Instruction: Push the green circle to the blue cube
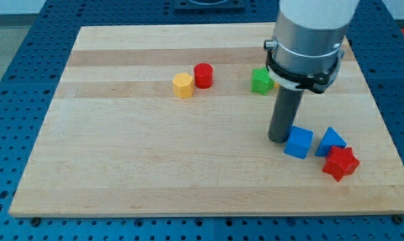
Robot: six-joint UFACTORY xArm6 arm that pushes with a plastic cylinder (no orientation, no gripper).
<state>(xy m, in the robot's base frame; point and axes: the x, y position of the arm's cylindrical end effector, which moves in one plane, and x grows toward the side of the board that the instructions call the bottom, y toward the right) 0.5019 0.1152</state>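
Tip parked beside the blue cube; no green circle in plain sight.

My tip [278,139] rests on the wooden board [122,167] just left of the blue cube [299,142], near touching it. No hand here, only a bare rod, so nothing to spread or pinch. The only green block [261,81] in view looks star-like, not round, and sits toward the upper centre-right, up-frame and slightly left of my tip, partly behind the arm housing. Judgement: the green circle, hidden behind the arm housing, must travel down-frame, so my tip needs to get round above it first. Blue triangle [331,141], red star [340,163], red cylinder [203,75] and yellow block [182,86] lie off that line.
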